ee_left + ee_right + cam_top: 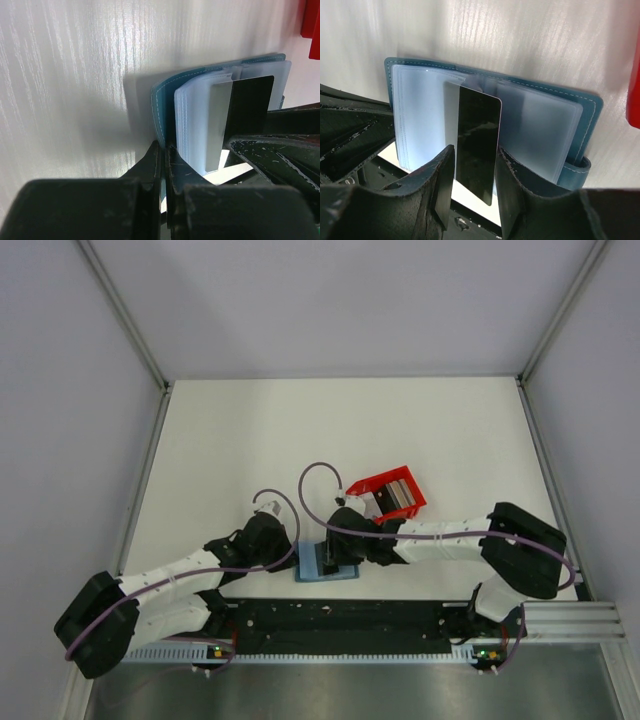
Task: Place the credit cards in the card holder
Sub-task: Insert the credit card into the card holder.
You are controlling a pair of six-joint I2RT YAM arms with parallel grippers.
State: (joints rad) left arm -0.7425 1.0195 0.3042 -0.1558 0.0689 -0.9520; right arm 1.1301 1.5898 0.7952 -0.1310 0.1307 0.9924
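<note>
A small teal folding card holder [312,574] with clear plastic sleeves [535,125] is laid open on the white tabletop [250,440], close to its near edge and between the two arms. The left edge of the holder's teal cover is pinched by the left fingers [155,167], which are pressed together on it. The cover is seen curving up beside the stack of sleeves.

A thin black rectangular card [479,145] is laid across the sleeves at the middle of the open holder. Its near part is under the right fingers [442,190], which are partly spread, with the pads not yet closed on it. A narrow grey strip is seen along the card's left edge. Whether the far end of the card is tucked into a sleeve cannot be told.

An open-topped red plastic tray [378,481] is set on the tabletop just to the far right of the holder. Flat grey-silver cards [397,497] are seen lying inside it.
</note>
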